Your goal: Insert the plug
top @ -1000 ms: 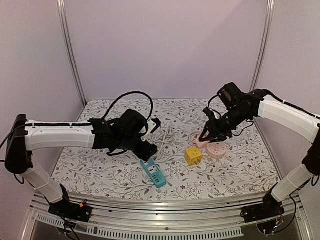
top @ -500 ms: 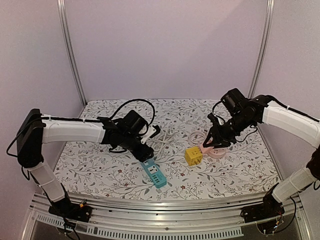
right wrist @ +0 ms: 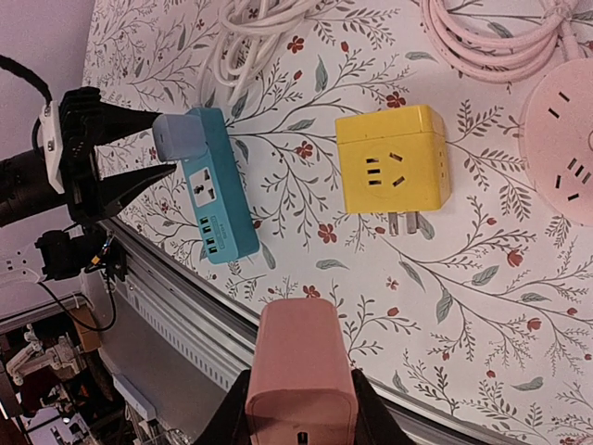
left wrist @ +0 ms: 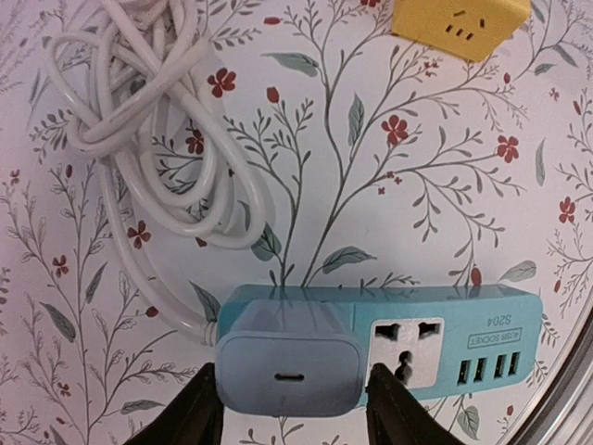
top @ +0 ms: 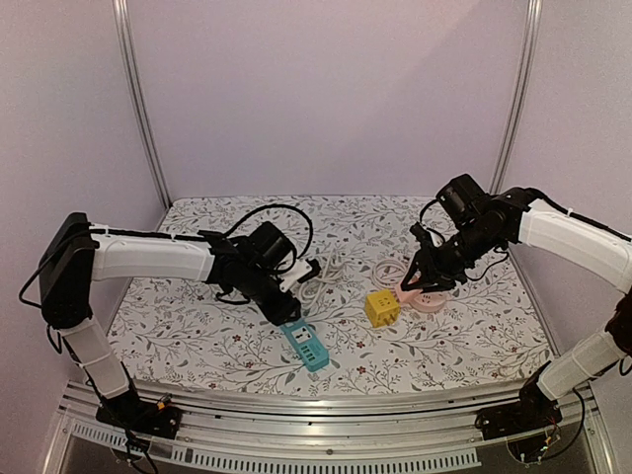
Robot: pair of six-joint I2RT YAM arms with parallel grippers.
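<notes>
A pale blue plug [left wrist: 289,375] sits in the end socket of the teal power strip [left wrist: 445,343], also in the right wrist view [right wrist: 218,204]. My left gripper [left wrist: 292,371] straddles this plug with its fingertips [left wrist: 206,399] just off its sides, a thin gap showing; in the top view it [top: 288,311] is low over the strip [top: 306,346]. My right gripper [right wrist: 301,394] is shut on a pink plug [right wrist: 301,362], held above the table. In the top view it [top: 415,278] hovers by the pink round socket [top: 429,299].
A yellow cube socket [right wrist: 394,171] with its prongs out lies between the strip and the pink round socket [right wrist: 565,158]. A coiled white cable [left wrist: 157,120] lies behind the strip. A pink cable [right wrist: 500,37] is coiled at the back. The metal front rail [top: 316,410] borders the table.
My left arm has come down and forward onto the end of the teal strip. My right gripper has moved a little down and right with the pink plug, then held still.
</notes>
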